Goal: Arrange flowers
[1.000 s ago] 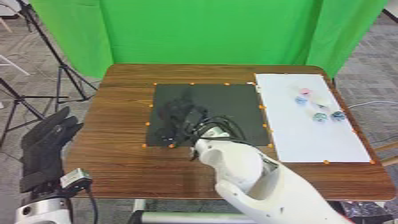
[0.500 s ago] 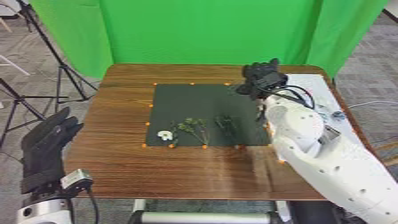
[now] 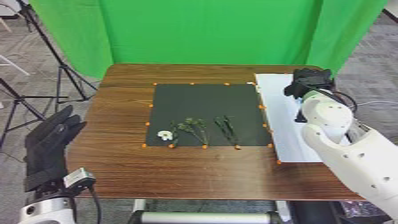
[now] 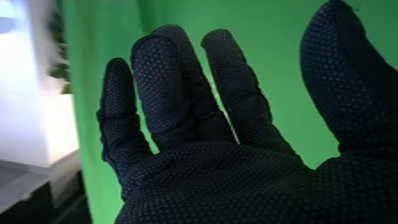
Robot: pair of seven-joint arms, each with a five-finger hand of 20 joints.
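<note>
We have moved our right hand (image 3: pixel 309 82) rightward, over the white sheet (image 3: pixel 282 122) at upper right; its fingers are spread. Our left hand (image 3: pixel 49 147) is relaxed at left. Below centre, on the dark mat (image 3: pixel 200 102), we see a white flower (image 3: pixel 165 135), then leafy sprigs (image 3: pixel 190 129), then slender green stems (image 3: pixel 228 131).

The black mat (image 3: pixel 209 102) is leaving passage at its far half; white flower (image 3: pixel 165 135) and green stems (image 3: pixel 228 131) are blocking nearer, the right hand (image 3: pixel 311 82) is obstructing the white sheet (image 3: pixel 277 100).
</note>
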